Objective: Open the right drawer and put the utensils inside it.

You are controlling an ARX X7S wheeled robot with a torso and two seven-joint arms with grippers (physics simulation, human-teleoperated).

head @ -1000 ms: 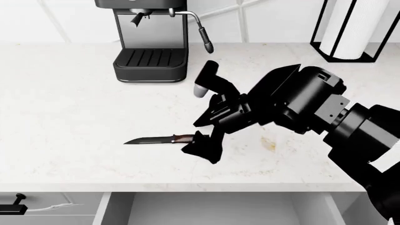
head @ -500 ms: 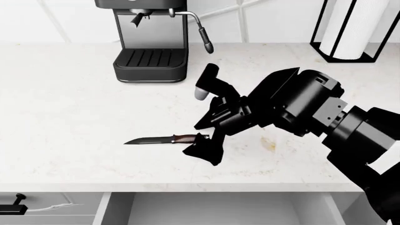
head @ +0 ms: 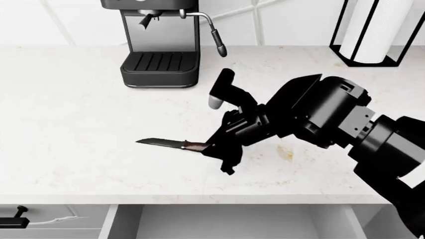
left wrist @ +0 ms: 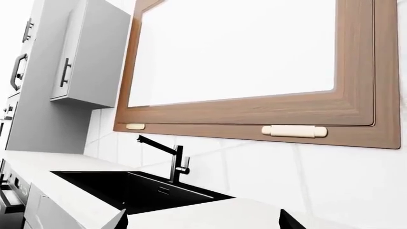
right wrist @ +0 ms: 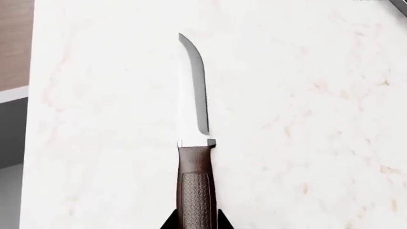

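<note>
A: Since the earlier frame, has the knife moved?
B: Yes, lifted and tilted; my right gripper clamps its handle, blade pointing left above the counter; open drawer lies nearer me.

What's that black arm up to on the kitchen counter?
The robot's right gripper is closed on the handle of a small knife, blade pointing away from it over the white counter. The drawer below the counter edge is already open, apparently waiting for it. A coffee machine stands behind. The other arm isn't involved.
</note>
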